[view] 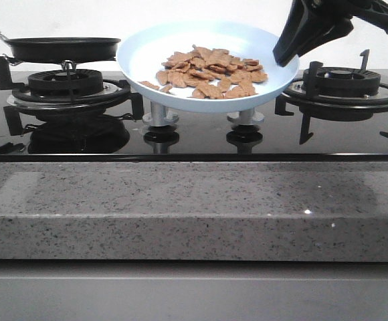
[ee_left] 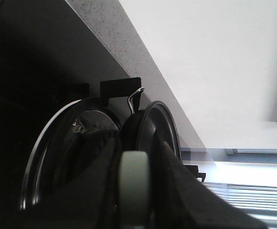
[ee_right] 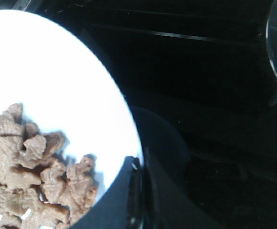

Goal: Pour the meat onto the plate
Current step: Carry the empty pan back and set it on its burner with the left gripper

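Note:
The pale blue plate [view: 147,53] hangs tilted above the middle of the hob, with the orange-brown meat [view: 211,72] heaped on it. My right gripper [view: 286,57] is shut on the plate's right rim. In the right wrist view the plate [ee_right: 57,71], the meat [ee_right: 28,176] and the gripper [ee_right: 138,191] clamped on the rim all show. The black frying pan [view: 63,48] sits level over the left burner. Its inside is hidden. In the left wrist view my left gripper [ee_left: 134,191] is shut on the pan's pale handle [ee_left: 134,167], with the pan [ee_left: 160,129] edge-on beyond.
A black burner grate [view: 67,83] stands under the pan and another [view: 344,83] at the right, below my right arm. Two metal knobs [view: 160,117] [view: 244,119] stand under the plate on the glossy black hob. A speckled grey stone counter edge [view: 194,207] runs along the front.

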Tool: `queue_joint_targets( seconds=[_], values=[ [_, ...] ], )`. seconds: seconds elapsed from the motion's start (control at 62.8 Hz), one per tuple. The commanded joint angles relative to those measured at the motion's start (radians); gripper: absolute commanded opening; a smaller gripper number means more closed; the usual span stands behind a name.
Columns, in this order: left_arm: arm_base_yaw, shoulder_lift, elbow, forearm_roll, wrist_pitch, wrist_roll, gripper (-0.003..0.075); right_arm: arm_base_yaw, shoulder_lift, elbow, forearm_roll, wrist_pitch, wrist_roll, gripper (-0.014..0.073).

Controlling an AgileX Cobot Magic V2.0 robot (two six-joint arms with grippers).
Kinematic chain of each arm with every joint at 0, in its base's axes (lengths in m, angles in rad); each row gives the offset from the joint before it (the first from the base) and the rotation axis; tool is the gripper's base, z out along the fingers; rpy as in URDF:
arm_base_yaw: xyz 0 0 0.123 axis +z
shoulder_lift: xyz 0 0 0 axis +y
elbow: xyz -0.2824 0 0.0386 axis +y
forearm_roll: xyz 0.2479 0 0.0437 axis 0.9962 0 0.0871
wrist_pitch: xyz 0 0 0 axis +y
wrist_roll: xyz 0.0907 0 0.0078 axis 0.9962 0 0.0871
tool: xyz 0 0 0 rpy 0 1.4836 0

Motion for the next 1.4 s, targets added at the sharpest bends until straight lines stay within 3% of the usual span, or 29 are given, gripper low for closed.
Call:
queue_joint_targets(
  seconds=[0.0,0.127,0.319,0.398,0.637,1.386],
  values=[
    [-0.003,-0.06,-0.03,-0.045,0.017,-0.01,0.0097,-0.004,-0.047,-0.026,0.032,-0.044,-0.006,-0.0059],
    [-0.003,-0.06,-0.03,-0.045,0.017,-0.01,0.0216,-0.004,-0.047,-0.026,0.032,-0.044,-0.006,-0.0059],
    [-0.003,-0.06,-0.03,-0.045,0.03,-0.008,0.049,-0.004,-0.047,-0.026,0.032,-0.044,-0.006,-0.0059],
    [-0.003,-0.06,-0.03,-0.045,0.042,-0.008,0.0557,-0.004,-0.047,-0.026,0.032,-0.044,-0.006,-0.0059],
    [-0.003,-0.06,-0.03,-0.068,0.102,-0.008,0.0555,-0.004,-0.047,-0.026,0.032,-0.044,-0.006,-0.0059],
    [-0.005,-0.247,-0.03,0.147,0.102,-0.084,0.0555,-0.004,-0.047,-0.026,0.032,-0.044,-0.006,-0.0059]
  ],
)
